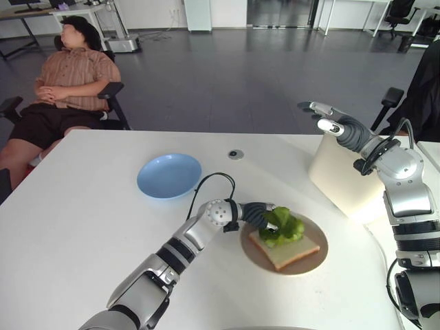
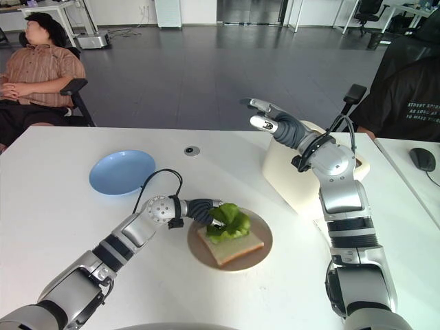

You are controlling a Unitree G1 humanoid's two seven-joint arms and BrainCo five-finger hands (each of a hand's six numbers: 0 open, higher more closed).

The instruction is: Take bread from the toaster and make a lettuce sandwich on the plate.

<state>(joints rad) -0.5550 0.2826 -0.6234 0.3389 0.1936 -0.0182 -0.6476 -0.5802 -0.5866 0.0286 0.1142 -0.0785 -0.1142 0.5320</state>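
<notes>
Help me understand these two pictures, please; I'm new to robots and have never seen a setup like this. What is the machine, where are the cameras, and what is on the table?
This is a humanoid robot with two metal arms that end in fingered hands. Both pictures come from a stereo camera on its head, looking down at the white table, so they show one scene from two slightly different spots. The left hand grips green lettuce lying on a slice of white bread, which sits on a round brown plate. The right hand is raised, open, near the top of a white box-shaped toaster. An empty light blue round plate sits farther back on the left.
</notes>
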